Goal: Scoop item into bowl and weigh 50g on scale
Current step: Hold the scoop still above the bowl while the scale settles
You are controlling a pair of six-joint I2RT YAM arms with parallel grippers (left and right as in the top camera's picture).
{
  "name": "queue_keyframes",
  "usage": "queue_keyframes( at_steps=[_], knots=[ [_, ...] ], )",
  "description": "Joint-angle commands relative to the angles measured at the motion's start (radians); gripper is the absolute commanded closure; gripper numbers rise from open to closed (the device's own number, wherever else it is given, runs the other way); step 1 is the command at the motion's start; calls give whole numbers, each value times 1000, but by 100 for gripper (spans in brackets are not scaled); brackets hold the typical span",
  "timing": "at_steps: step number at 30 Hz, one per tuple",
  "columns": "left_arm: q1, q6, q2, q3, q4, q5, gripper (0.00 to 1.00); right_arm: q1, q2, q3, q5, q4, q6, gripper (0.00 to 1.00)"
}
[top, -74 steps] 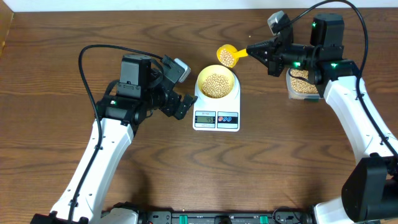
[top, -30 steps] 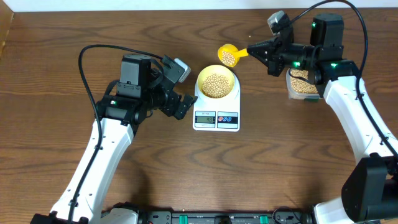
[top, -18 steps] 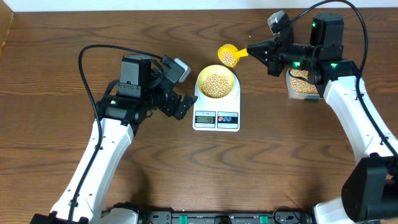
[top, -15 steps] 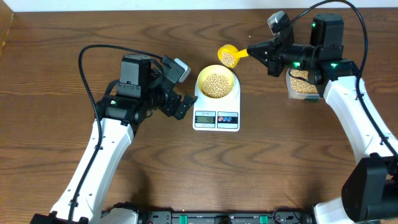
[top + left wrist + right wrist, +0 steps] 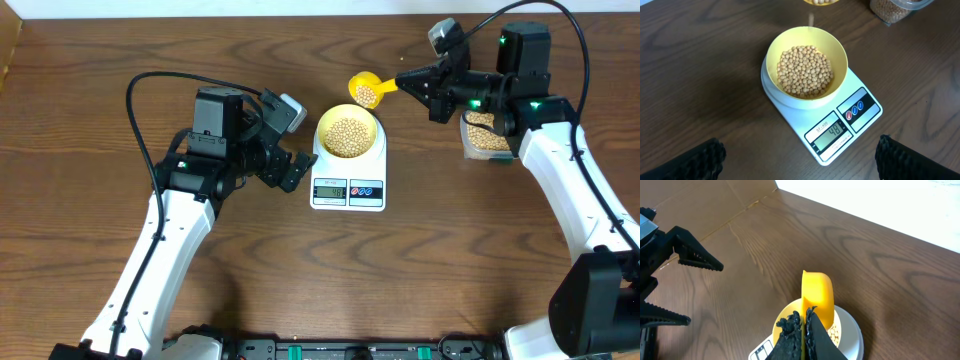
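The pale yellow bowl point(image 5: 347, 133) sits on the white scale point(image 5: 349, 187) and holds many tan beans point(image 5: 805, 70). The scale's display point(image 5: 833, 131) reads 48. My right gripper point(image 5: 408, 83) is shut on the handle of a yellow scoop point(image 5: 366, 90) that holds beans, just beyond the bowl's far rim; the scoop also shows in the right wrist view point(image 5: 818, 295). One bean is falling from the scoop in the left wrist view point(image 5: 811, 19). My left gripper point(image 5: 290, 158) is open and empty, left of the scale.
A clear plastic tub point(image 5: 487, 135) with more beans stands at the right, under my right arm; its corner shows in the left wrist view point(image 5: 895, 7). A cardboard edge lies at the table's far left corner point(image 5: 8, 45).
The right gripper and scoop have shifted very slightly. The left arm, bowl and scale have not moved.
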Motion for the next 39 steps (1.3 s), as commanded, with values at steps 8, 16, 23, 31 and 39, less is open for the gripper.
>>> queue_keyframes(
  at_steps=[8,16,23,31,39],
  knots=[
    [-2,17,-14,6,1,10,3,8,3,1,-3,0,-3,99],
    [-2,17,-14,6,1,10,3,8,3,1,-3,0,12,99],
    [-2,17,-14,6,1,10,2,8,3,1,-3,0,42,99],
    [-2,17,-14,6,1,10,2,8,3,1,-3,0,42,99],
    [-2,17,-14,6,1,10,2,8,3,1,-3,0,42,99]
  ],
)
